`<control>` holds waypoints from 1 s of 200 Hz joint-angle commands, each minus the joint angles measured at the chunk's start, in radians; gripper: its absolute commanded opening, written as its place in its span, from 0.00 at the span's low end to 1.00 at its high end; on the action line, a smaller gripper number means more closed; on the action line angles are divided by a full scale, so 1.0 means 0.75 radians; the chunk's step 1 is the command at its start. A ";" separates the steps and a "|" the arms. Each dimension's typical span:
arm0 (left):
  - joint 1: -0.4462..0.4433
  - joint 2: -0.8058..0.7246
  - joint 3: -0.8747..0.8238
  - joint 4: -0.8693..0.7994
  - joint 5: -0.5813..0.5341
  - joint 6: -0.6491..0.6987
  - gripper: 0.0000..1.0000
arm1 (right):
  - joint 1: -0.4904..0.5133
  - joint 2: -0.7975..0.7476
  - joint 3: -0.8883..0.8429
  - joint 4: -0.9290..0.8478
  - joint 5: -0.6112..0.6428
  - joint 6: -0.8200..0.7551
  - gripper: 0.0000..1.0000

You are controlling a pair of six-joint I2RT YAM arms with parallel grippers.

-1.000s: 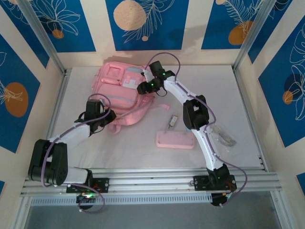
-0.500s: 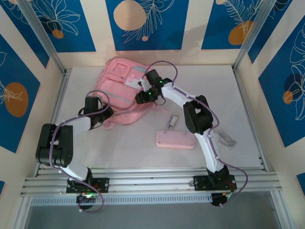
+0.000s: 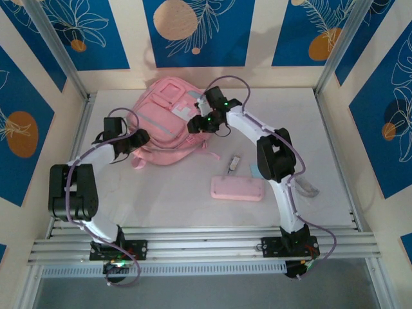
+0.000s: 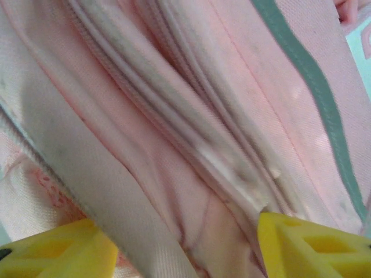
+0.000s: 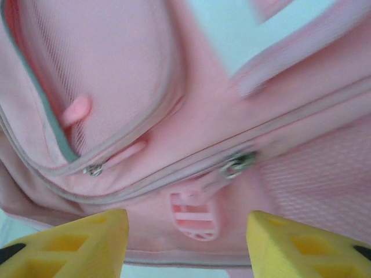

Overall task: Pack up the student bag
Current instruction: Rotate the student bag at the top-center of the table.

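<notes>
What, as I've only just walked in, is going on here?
The pink student bag lies on the table, being handled from both sides. The left hand is open against its left side, the right hand open over its zips on the right. A pink pencil case lies outside the bag.

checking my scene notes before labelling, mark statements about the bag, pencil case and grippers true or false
The student bag lies on the far part of the table. True.
The pencil case is inside the bag. False: it lies on the table, nearer the arm bases.
The left gripper is open over bag fabric. True.
The right gripper holds the pencil case. False: it is open over the bag, by a zip pull.
</notes>
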 commanded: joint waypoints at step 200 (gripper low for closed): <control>-0.279 0.286 0.124 0.251 -0.223 0.060 0.71 | -0.087 0.134 -0.032 0.369 -0.008 0.802 0.00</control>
